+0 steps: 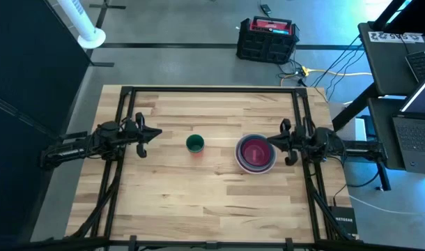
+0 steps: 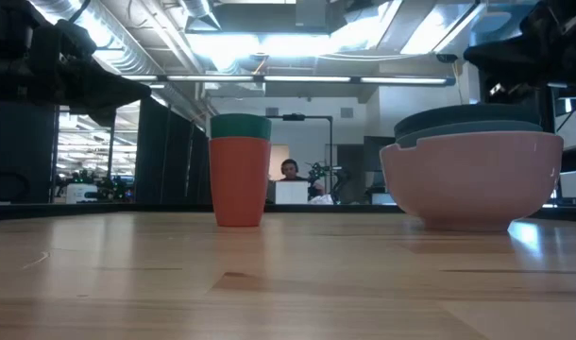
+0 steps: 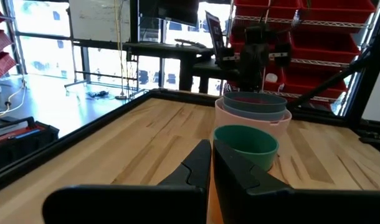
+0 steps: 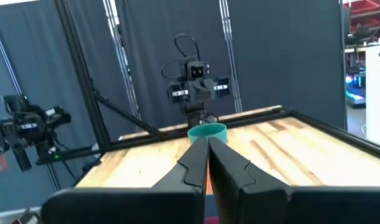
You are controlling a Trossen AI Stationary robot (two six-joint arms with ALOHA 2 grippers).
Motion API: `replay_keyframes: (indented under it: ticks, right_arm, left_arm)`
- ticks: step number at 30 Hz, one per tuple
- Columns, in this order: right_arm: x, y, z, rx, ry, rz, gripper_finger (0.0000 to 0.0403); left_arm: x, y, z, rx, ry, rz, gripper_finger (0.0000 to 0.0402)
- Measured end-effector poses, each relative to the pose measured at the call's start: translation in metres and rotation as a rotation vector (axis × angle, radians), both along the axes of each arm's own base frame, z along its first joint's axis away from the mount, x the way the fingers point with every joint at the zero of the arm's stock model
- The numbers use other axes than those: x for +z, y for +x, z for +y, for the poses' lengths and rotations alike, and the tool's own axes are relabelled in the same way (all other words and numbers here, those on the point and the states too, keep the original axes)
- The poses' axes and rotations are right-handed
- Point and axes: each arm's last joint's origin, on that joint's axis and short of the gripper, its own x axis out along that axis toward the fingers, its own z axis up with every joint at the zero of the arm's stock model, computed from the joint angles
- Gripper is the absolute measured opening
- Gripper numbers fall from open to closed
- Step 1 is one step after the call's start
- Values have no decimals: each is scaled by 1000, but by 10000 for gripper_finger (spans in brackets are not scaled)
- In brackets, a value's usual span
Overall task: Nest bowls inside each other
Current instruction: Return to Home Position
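Note:
The bowls (image 1: 255,154) stand nested in one stack right of the table's middle, a magenta one innermost (image 1: 255,150). In the low view, teal and blue rims show above the pale outer bowl (image 2: 472,179), whose base rests on the wood. A green cup (image 1: 194,143) sits inside a red cup (image 2: 239,184) at the middle. My left gripper (image 1: 157,133) hovers shut at the left, pointing level at the cups. My right gripper (image 1: 270,141) is shut, level, above the stack's right rim and clear of it (image 2: 515,57).
Black frame rails (image 1: 212,89) run along the table's far, left and right sides. Bare wood (image 1: 198,202) lies toward the near edge. Beyond the far edge, a person sits at a desk in the room (image 2: 290,172).

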Motion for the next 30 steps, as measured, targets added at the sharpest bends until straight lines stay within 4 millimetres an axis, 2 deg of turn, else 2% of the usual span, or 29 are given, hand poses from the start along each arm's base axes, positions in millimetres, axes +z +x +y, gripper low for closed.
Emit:
replay_keyframes:
  ticks: [3, 8, 30]
  right_arm:
    - [-9, 1, 0, -1, -9, 97, 1]
    - [-9, 1, 0, -18, -93, 99, 1]
    - [-10, 2, -1, -23, -108, 113, 1]
  left_arm:
    - [0, 0, 0, 0, 0, 0, 0]
    - [0, 0, 0, -1, 0, 0, 0]
    - [0, 0, 0, -1, 0, 1, 0]
